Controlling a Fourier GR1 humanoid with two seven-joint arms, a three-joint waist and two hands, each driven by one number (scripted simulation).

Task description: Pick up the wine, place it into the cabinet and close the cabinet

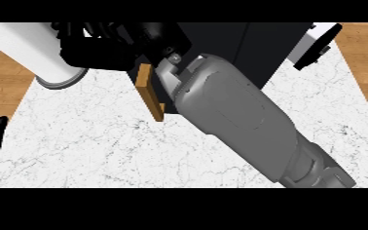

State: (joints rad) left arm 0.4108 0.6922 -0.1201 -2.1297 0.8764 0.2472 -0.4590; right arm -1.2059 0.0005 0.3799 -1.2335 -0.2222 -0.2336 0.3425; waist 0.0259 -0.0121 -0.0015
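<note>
Fingers [93,31] of right hand [108,46] hide any wine.

The cabinet [237,48] stands behind on the counter [86,131] (its door [152,92] open leftward).

Single head view, steeply down, close over the counter [86,141].

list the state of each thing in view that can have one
cabinet: dark, standing on the counter, inside hidden by the arm
cabinet door: wooden, swung open, edge toward the view
right hand: at the cabinet front, fingers unclear
counter: white marble, bare in front
</note>
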